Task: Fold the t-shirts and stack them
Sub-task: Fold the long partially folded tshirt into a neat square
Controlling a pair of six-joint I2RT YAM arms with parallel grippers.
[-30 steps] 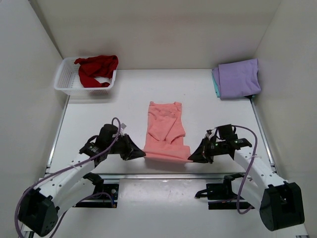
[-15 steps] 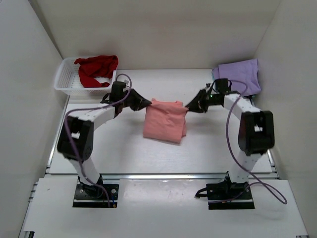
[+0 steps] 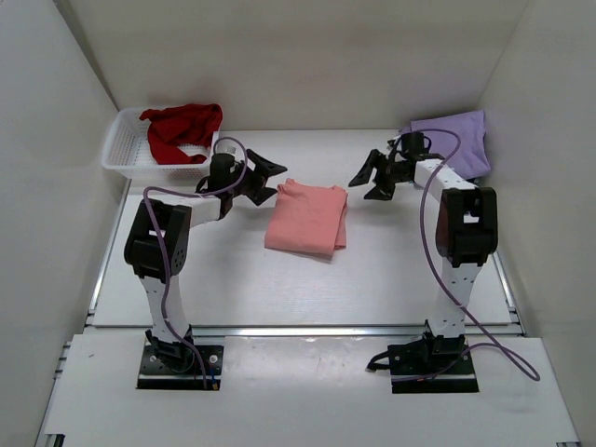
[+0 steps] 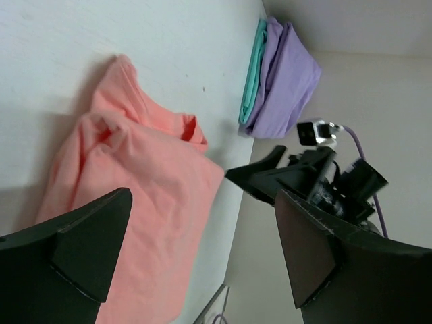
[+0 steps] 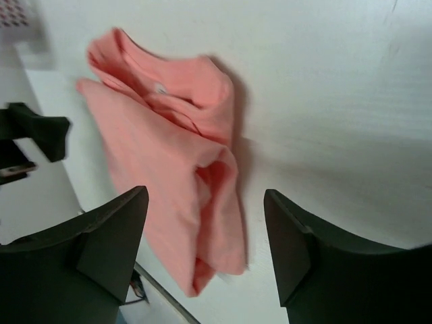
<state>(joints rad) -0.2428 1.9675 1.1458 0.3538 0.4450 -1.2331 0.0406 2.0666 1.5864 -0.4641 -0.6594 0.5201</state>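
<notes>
Grippers first: we note the left gripper (image 3: pixel 277 182) with its jaws spread wide and nothing between them, and the right gripper (image 3: pixel 361 188) with its jaws also apart, seemingly a little narrower, and likewise empty. Both wrist views show cloth and table beyond the fingers, none of it pinched. Working from the near edge outward, the white table (image 3: pixel 233 279) is bare up to the salmon-pink t-shirt (image 3: pixel 305 219). It lies at the table's middle, folded into a compact rectangle with the collar toward the far side and a doubled edge along its right. The two grippers sit just past it, one at each far corner and facing each other across it. The left fingertips are just beside the far left corner, and we cannot tell from overhead whether they touch. The right fingertips stand near the far right corner but apart from it. Farther back on the left, the dark red t-shirt (image 3: pixel 182 130) lies crumpled in the white lattice basket (image 3: pixel 121 151), draped over its far rim. At the far right corner, the folded lavender t-shirt (image 3: pixel 452 147) rests on top of a teal t-shirt (image 4: pixel 254 71), of which only the edge shows.
</notes>
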